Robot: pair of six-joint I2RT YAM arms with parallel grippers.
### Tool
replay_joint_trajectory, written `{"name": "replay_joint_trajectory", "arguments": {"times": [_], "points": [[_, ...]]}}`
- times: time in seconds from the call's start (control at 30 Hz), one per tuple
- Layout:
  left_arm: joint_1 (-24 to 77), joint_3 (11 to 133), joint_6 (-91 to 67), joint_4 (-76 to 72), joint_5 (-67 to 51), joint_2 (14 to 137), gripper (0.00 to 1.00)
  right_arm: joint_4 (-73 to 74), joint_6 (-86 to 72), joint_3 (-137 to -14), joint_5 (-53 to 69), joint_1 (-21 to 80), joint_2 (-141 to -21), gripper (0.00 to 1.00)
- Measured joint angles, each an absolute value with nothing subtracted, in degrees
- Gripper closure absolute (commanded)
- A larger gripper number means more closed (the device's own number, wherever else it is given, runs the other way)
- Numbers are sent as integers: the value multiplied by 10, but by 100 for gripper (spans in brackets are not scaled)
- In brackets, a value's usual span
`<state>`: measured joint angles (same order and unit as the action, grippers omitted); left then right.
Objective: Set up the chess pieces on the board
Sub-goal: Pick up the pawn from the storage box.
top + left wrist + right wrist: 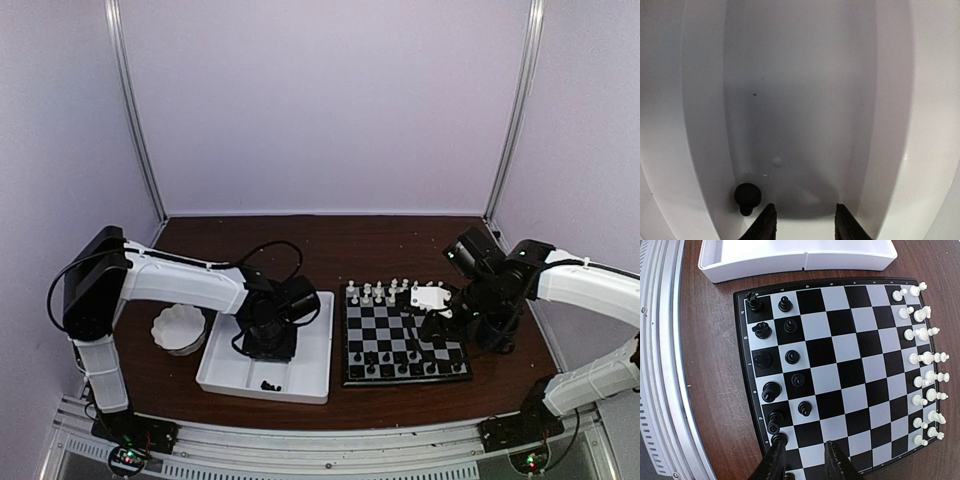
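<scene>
The board (855, 370) lies between the arms, seen also from the top as the board (398, 330). Black chess pieces (771, 390) stand in two rows along its near side, white chess pieces (922, 359) along the far side. My right gripper (805, 460) hovers open over the board's near right corner. Its left fingertip is beside a black piece (779, 438), and nothing is between the fingers. My left gripper (805, 222) is down inside the white tray (700, 125), open and empty. One black piece (747, 196) lies just left of its left finger (765, 225).
The white divided tray (312, 372) sits left of the board with a few black pieces (268, 385) near its front. A white scalloped bowl (178, 328) stands left of the tray. In the right wrist view the tray (800, 257) borders the board's top edge.
</scene>
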<state>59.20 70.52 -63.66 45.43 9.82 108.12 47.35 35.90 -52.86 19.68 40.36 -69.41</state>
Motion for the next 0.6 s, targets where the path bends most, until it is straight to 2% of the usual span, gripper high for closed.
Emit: {"name": "replay_joint_trajectory", "arguments": {"times": [0.23, 0.6], "points": [[592, 770, -571, 515, 131, 1084, 48, 474, 359, -529, 197, 402, -694, 71], [588, 781, -549, 558, 147, 1111, 45, 474, 359, -529, 197, 401, -696, 71]]}}
